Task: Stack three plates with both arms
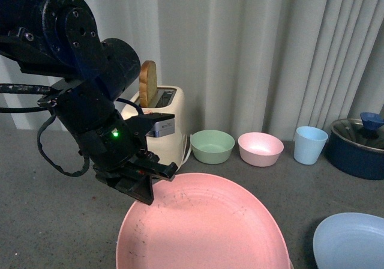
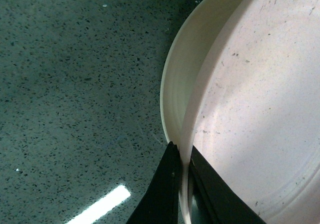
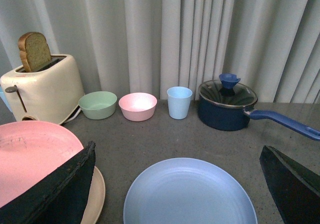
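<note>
My left gripper (image 1: 147,188) is shut on the rim of the pink plate (image 1: 204,227) and holds it low over the counter. In the left wrist view the black fingers (image 2: 167,194) pinch that pink plate (image 2: 255,119), with the cream plate (image 2: 180,79) right under it. The right wrist view shows the pink plate (image 3: 30,156) over the cream plate (image 3: 95,196). The light blue plate (image 3: 189,194) lies flat on the counter between my right gripper's (image 3: 177,184) wide-open fingers (image 3: 55,189). It also shows at the front view's lower right (image 1: 354,242).
A cream toaster (image 1: 165,122) with a slice of bread stands at the back. Next to it are a green bowl (image 1: 212,146), a pink bowl (image 1: 260,148), a light blue cup (image 1: 310,144) and a dark blue lidded pot (image 1: 360,146). Curtains hang behind.
</note>
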